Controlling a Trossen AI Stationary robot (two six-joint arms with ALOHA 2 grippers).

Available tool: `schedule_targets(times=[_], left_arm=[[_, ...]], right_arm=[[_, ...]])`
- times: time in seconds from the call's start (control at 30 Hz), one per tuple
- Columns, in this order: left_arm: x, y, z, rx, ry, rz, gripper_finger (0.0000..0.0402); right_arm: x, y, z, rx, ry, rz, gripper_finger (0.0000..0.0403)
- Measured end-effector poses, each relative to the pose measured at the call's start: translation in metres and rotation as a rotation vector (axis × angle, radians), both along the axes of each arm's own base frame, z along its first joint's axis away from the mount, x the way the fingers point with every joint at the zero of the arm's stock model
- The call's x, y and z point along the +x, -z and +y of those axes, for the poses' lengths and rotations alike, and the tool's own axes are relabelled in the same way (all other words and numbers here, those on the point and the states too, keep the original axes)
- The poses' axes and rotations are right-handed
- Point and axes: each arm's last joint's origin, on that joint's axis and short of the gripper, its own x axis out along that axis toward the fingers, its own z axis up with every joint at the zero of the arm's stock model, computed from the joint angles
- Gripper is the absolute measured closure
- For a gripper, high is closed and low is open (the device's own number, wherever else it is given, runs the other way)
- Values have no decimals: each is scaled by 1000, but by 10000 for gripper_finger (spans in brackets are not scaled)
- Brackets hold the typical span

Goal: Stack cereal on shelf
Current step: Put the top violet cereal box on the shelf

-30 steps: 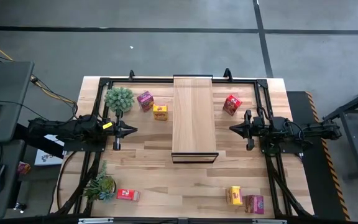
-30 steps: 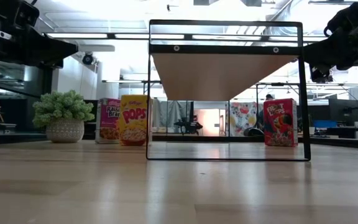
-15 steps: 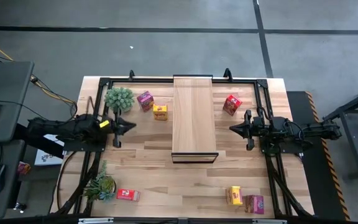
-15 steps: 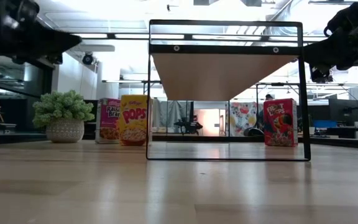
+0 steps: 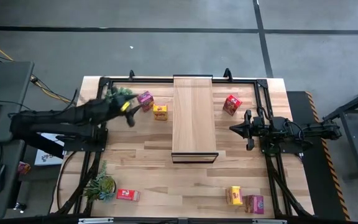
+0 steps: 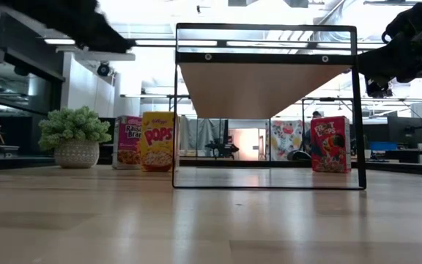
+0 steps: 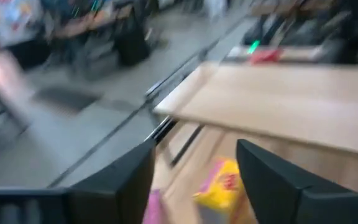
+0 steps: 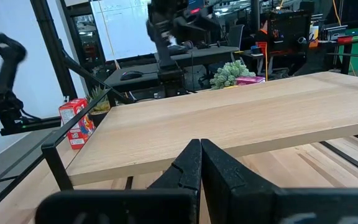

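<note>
The shelf (image 5: 194, 117) is standing in the middle of the table (image 5: 148, 174), running from twelve o'clock toward six, and nothing is lying on it. The left gripper (image 5: 129, 111) is hanging at about ten o'clock, its fingers spread apart and holding nothing, just beside a purple cereal box (image 5: 145, 100) and a yellow cereal box (image 5: 160, 112), which are standing together left of the shelf. A potted plant (image 5: 118, 93) is sitting right under that arm, crowding the way to the two boxes. At about one o'clock a red cereal box (image 5: 232, 104) is standing alone on the far side of the shelf. The right gripper (image 5: 234, 129) is waiting at three o'clock with its fingers pressed together, empty, pointing at the shelf's long edge. Toward five o'clock a second yellow box (image 5: 235, 195) and a second purple box (image 5: 253, 203) are sitting side by side. At seven o'clock a second red box (image 5: 128, 195) is lying flat beside another small plant (image 5: 100, 185).
</note>
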Motion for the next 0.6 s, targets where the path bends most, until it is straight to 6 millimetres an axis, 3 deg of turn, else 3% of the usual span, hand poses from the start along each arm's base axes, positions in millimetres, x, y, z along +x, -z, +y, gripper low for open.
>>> schedule_targets(times=[0.23, 0.4, 0.6], left_arm=[[34, -11, 54, -249, -142, 236, 126], [48, 0, 91, -393, -206, 280, 123], [53, 18, 114, -498, -219, 318, 123]], right_arm=[[0, 0, 0, 0, 0, 0, 401], [0, 0, 0, 0, 0, 1, 401], [0, 0, 0, 0, 0, 0, 401]])
